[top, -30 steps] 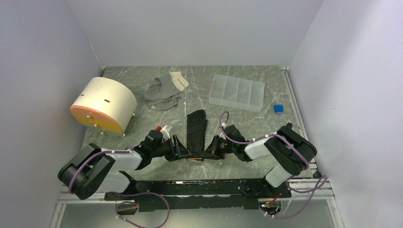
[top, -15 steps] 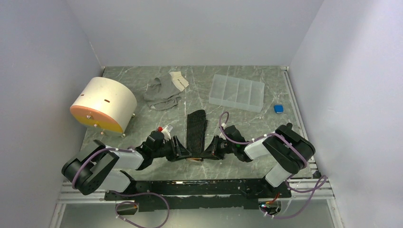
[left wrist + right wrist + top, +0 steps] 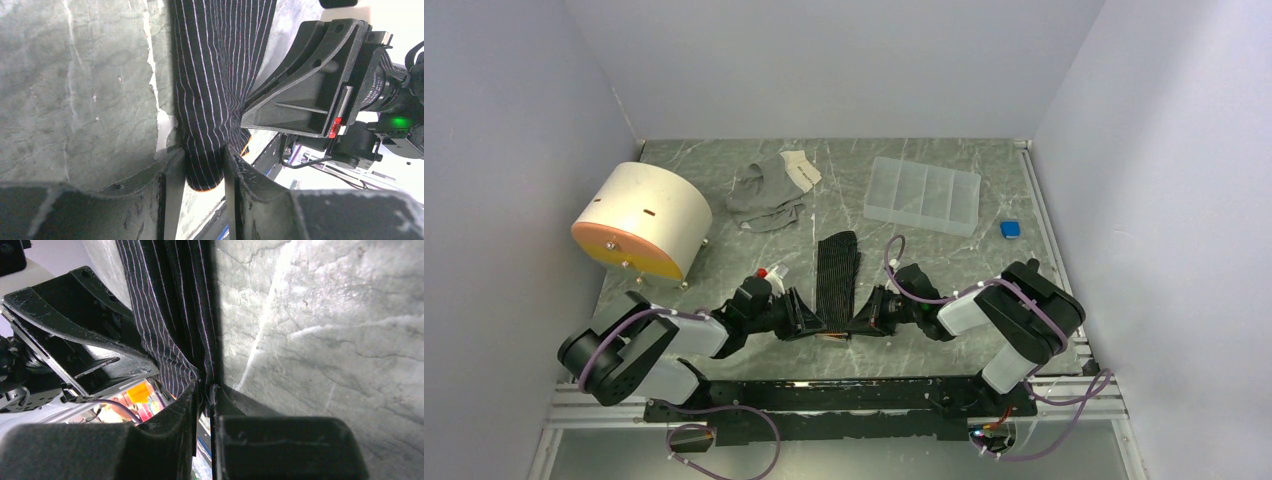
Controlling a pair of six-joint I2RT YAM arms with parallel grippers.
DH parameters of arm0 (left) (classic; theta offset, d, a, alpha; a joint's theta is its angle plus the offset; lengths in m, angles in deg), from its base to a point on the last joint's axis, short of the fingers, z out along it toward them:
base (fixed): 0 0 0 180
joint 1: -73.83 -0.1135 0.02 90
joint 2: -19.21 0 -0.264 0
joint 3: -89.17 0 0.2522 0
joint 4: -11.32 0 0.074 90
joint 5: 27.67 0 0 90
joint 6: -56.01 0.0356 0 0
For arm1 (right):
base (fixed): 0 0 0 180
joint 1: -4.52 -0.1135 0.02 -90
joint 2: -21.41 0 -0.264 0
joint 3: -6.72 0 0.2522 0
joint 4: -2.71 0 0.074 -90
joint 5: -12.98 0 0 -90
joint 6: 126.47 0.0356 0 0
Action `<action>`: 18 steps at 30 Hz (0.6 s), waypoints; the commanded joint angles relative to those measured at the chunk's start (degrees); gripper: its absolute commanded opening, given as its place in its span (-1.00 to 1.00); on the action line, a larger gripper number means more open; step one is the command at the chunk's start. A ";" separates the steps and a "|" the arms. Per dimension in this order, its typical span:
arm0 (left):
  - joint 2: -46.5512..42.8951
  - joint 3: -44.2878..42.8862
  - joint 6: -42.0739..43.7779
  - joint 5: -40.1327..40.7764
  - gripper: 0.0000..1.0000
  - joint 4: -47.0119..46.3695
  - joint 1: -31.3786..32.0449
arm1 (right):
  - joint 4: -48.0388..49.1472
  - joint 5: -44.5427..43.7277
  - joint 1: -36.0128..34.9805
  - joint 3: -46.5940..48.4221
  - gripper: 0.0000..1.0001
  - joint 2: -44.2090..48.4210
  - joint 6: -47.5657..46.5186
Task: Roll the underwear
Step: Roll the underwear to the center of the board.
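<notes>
The underwear (image 3: pixel 837 268) lies flat on the worktop (image 3: pixel 944 262) as a narrow black pinstriped strip, in the middle and just ahead of both arms. Its long axis runs straight away from us, near end to far end, and that is the line any rolling has to follow.

Our two hands meet at the near end from opposite sides. The left hand (image 3: pixel 204 167) comes in from the left and pinches a thick, rounded bunch of the hem between its fingers. The right hand (image 3: pixel 204 392) comes in from the right, its fingers pressed almost together on a thin fold of the same end. Neither arm is nearer than the other; both sit at that end, across the strip's width.

We judge that the roll is only starting. The rest of the strip stretches out unrolled toward the far side, so the turn should carry the near end forward along it.
</notes>
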 commanded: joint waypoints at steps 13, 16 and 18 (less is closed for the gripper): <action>0.54 -1.09 7.38 5.11 -0.83 16.84 0.40 | -16.19 -4.71 -0.25 6.57 -0.02 4.34 -16.03; -0.06 -1.76 9.96 4.26 -0.89 19.56 -0.82 | -25.38 -9.06 -0.25 11.81 0.03 7.49 -24.58; -0.71 -1.89 12.07 3.30 -0.90 21.52 -2.16 | -28.02 -12.07 -0.33 14.46 0.05 9.24 -29.40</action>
